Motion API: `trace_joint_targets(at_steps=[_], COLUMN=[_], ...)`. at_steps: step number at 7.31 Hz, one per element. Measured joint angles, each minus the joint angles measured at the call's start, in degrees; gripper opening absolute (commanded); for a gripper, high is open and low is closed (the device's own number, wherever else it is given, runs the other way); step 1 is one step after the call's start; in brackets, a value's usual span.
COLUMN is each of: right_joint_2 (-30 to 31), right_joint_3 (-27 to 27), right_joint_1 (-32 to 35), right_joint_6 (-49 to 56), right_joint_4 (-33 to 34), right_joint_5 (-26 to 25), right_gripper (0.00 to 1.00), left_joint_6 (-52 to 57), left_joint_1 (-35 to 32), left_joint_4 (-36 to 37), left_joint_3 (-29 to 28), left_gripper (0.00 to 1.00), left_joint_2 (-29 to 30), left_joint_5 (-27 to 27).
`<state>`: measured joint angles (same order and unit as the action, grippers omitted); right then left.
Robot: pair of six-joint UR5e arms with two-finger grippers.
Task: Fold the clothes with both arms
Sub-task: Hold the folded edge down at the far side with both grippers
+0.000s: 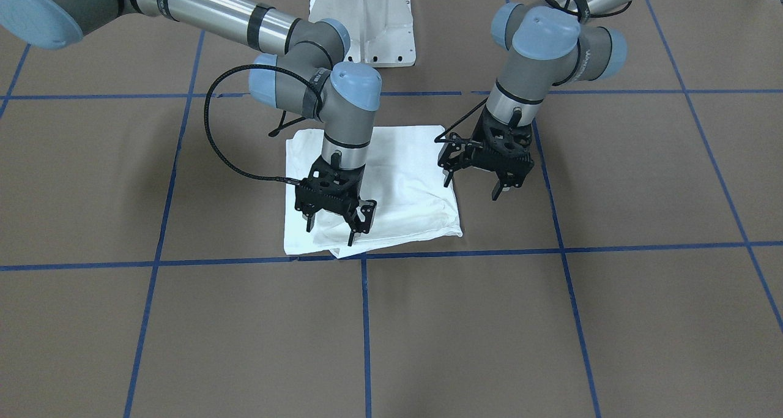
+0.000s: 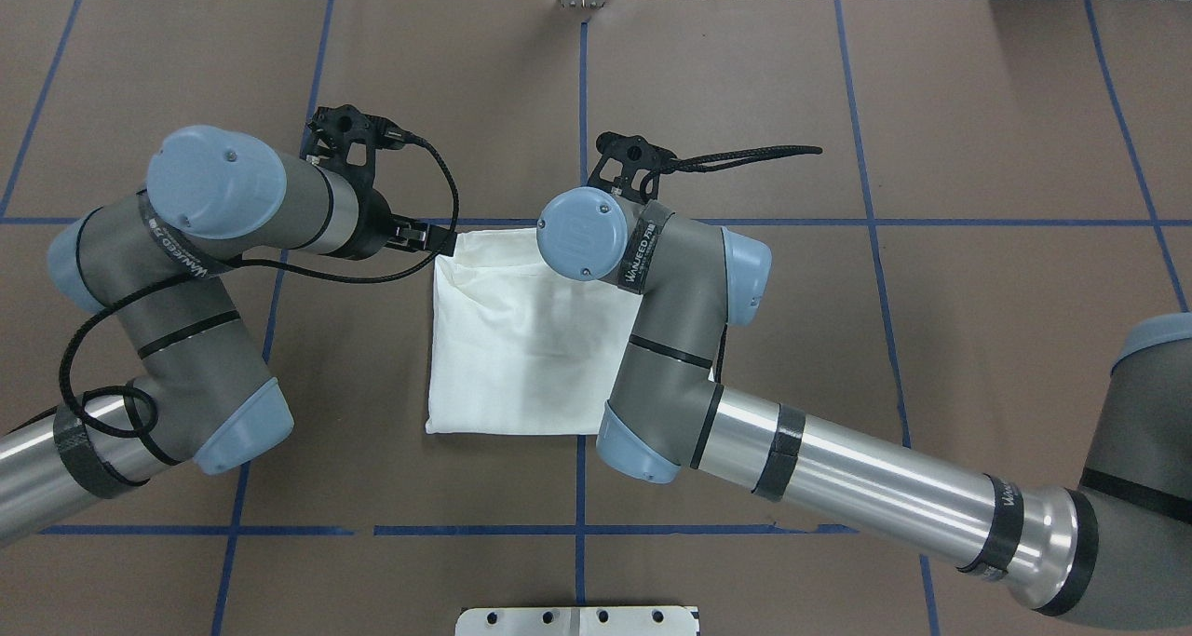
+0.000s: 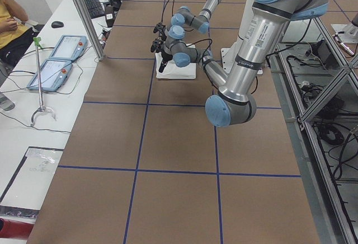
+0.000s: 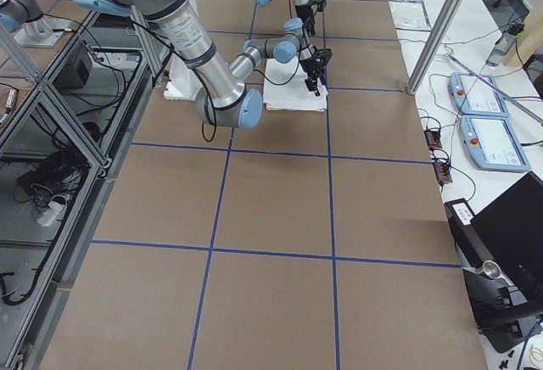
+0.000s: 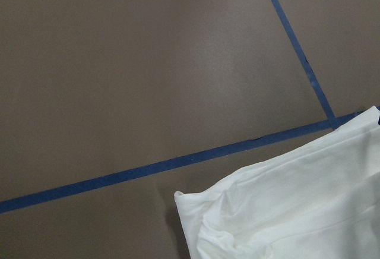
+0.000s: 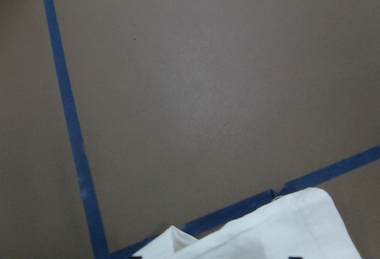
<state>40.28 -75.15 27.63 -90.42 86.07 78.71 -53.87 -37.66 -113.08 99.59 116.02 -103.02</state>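
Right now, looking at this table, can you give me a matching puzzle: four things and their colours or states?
Things:
1 T-shirt
2 tape lines
3 left claw and right claw
4 table

Colours or states:
a blue
b black, open, empty
c brown
d white, folded

Pairs: 1-d, 2-a, 3-b, 4-c.

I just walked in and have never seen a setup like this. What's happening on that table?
Two silver-grey tubular robot arms with black two-finger grippers are working on folding laundry. A white fabric shirt lies folded into a compact rectangle on the brown table with blue tape lines. Neither gripper holds anything. The right gripper hangs open at about the shirt's edge farthest from the robot. The left gripper hangs open just beside the shirt.
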Motion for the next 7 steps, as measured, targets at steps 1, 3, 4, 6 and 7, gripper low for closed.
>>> trace_joint_targets(at_steps=[1,3,4,6,7], right_joint_2=[0.2,0.3,0.4,0.8,0.9], right_joint_3=[0.0,0.0,-0.1,-0.6,-0.8], right_joint_1=[-0.1,-0.1,-0.1,-0.1,-0.1], right_joint_6=[0.4,0.9,1.1,1.5,1.6], right_joint_4=[0.2,0.9,1.3,1.9,2.0], right_joint_5=[0.4,1.1,1.3,1.4,1.4], right_gripper=[0.29,0.30,0.30,0.00,0.00], left_joint_6=[0.0,0.0,0.0,0.0,-0.2], left_joint_1=[0.0,0.0,0.0,0.0,0.0], left_joint_4=[0.0,0.0,0.0,0.0,0.0], left_joint_3=[-0.1,-0.2,-0.3,-0.3,-0.3], left_gripper=[1.00,1.00,1.00,1.00,1.00], left_joint_2=[0.0,-0.1,-0.1,-0.1,-0.1], left_joint_5=[0.0,0.0,0.0,0.0,0.0])
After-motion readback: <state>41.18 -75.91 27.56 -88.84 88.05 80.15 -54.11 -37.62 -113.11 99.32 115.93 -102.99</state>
